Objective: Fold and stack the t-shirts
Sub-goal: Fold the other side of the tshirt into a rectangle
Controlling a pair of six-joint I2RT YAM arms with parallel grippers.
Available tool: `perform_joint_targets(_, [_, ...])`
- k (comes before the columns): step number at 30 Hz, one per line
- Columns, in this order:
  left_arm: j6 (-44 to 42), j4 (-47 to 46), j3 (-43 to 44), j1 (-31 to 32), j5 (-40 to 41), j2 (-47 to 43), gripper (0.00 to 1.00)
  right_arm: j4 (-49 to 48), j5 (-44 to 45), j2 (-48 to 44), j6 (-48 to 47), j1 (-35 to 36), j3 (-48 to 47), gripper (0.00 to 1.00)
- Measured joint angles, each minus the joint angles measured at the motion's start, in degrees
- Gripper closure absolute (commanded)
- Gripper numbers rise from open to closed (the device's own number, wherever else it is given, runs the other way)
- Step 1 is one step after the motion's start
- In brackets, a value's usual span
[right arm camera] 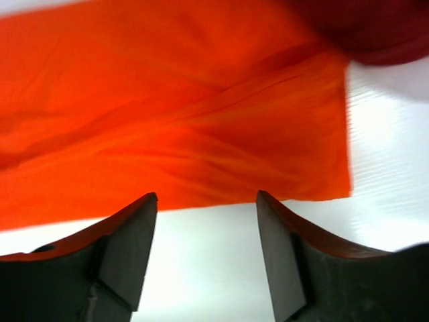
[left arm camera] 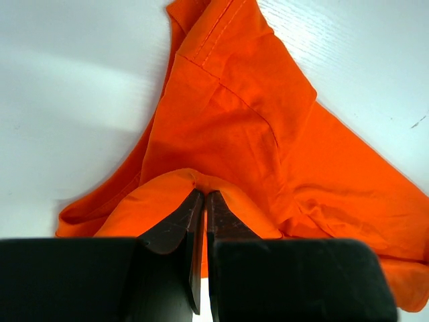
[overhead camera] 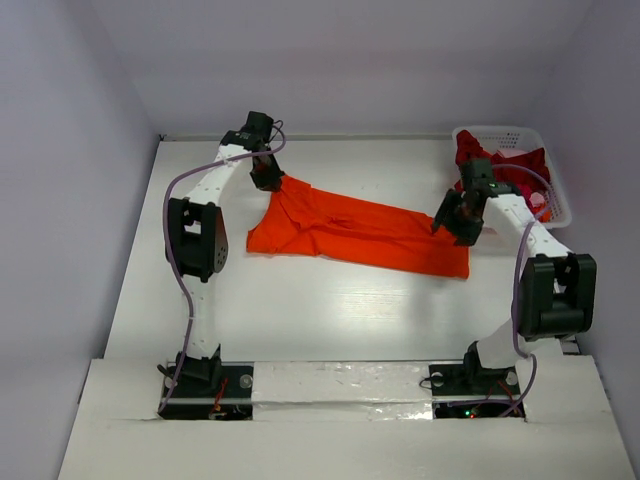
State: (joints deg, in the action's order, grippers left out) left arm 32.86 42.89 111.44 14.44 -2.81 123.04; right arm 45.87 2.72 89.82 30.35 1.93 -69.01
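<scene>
White counter (overhead camera: 300,310) with orange shirt (overhead camera: 350,230) folded lengthwise, left claw (left arm camera: 203,194) clamped on its far-left corner, right claw (right arm camera: 206,196) apart at its right end, red shirt (overhead camera: 468,150) waiting in basket (overhead camera: 560,205).

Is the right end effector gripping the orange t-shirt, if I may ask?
No, the right end effector is open, and the orange t-shirt lies beyond it.

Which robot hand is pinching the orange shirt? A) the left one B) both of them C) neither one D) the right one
A: the left gripper is shut on a fold of the orange shirt, while the right gripper stands open with only bare table between its fingers.
</scene>
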Motion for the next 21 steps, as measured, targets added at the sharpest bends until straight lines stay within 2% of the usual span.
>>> perform_joint_targets(4, [0.74, -0.42, -0.11, -0.33, -0.02, 0.02, 0.99, 0.2, -0.85, 0.0, -0.42, 4.79, -1.14, 0.38])
perform_joint_targets(8, [1.2, -0.68, -0.09, -0.83, -0.13, 0.07, 0.86, 0.24, -4.04, 0.37, -1.16, 9.09, -3.87, 0.42])
perform_joint_targets(9, [1.27, -0.72, -0.11, -0.96, -0.13, 0.11, 0.76, 0.33, -4.81, 1.09, -1.66, 10.58, -5.27, 0.43])
perform_joint_targets(12, [1.6, -0.87, -0.09, -1.31, -0.02, 0.22, 0.57, 0.04, -6.78, 3.74, -2.58, 15.21, -8.79, 0.46])
perform_joint_targets(13, [1.68, -0.92, -0.11, -1.42, -0.02, 0.22, 0.41, 0.15, -7.06, 4.96, -2.93, 17.2, -10.12, 0.46])
perform_joint_targets(16, [2.01, -1.27, -0.11, -1.88, 0.22, 0.22, 0.26, 0.31, -7.69, 8.63, -3.48, 23.32, -13.99, 0.49])
perform_joint_targets(21, [2.25, -1.64, -0.92, -2.93, 0.76, 0.17, 0.27, 1.2, -8.59, 16.59, -3.8, 31.19, -22.75, 0.51])
